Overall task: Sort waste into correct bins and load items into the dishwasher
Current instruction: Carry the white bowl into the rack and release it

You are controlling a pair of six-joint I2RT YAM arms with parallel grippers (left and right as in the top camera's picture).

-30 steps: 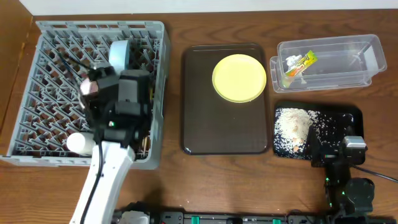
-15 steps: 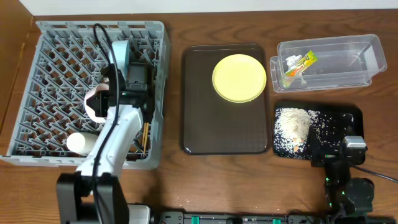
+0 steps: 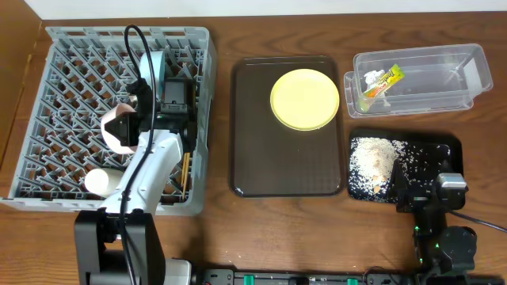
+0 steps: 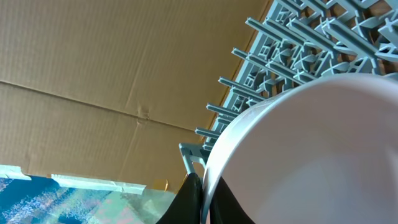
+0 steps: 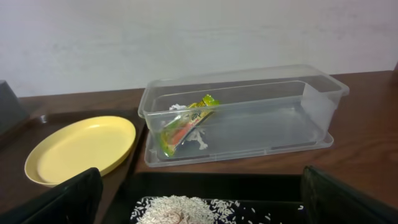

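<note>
Tabletop (image 3: 277, 229), left claw (image 3: 131, 119) clamping white bowl (image 3: 115, 134) mid grey rack (image 3: 47, 103), clear of walls, right claw (image 5: 199, 202) spread wide, empty

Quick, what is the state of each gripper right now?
Left gripper: closed on the white bowl.
Right gripper: open, holding nothing.

White bowl (image 4: 311, 149) swamps the left wrist view, sliced off at right and bottom, and the left end effector (image 4: 204, 200) shows only as dark slivers at its rim. Overhead, the left arm (image 3: 146, 170) covers part of the light blue bowl (image 3: 156, 67). On the right wrist, black tray (image 5: 249, 186) and rice (image 5: 180, 210) run off the bottom edge.
</note>
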